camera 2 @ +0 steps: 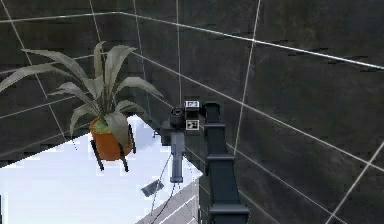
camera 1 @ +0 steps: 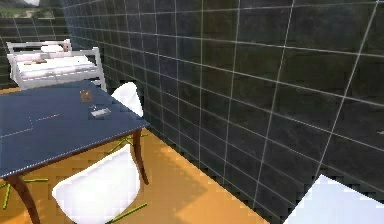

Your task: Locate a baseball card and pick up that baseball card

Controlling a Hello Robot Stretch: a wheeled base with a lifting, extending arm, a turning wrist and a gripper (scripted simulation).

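Note:
A small flat grey card-like thing (camera 2: 152, 187) lies on a white tabletop (camera 2: 70, 185) near its right edge. The arm (camera 2: 218, 170) rises from the bottom edge, with the gripper (camera 2: 176, 176) at its far end, its thin fingers pointing down just right of that flat thing. I cannot tell whether the gripper holds anything. On the dark blue table (camera 1: 40, 125) in the forward view sit a small grey thing (camera 1: 99, 112) and a brownish one (camera 1: 87, 95), both too small to name.
A leafy plant in an orange pot (camera 2: 110, 140) stands on the white tabletop left of the gripper. Dark tiled walls (camera 1: 250, 70) close in. White chairs (camera 1: 98, 187) flank the blue table, with a white slatted bed (camera 1: 55, 65) behind. Floor is orange.

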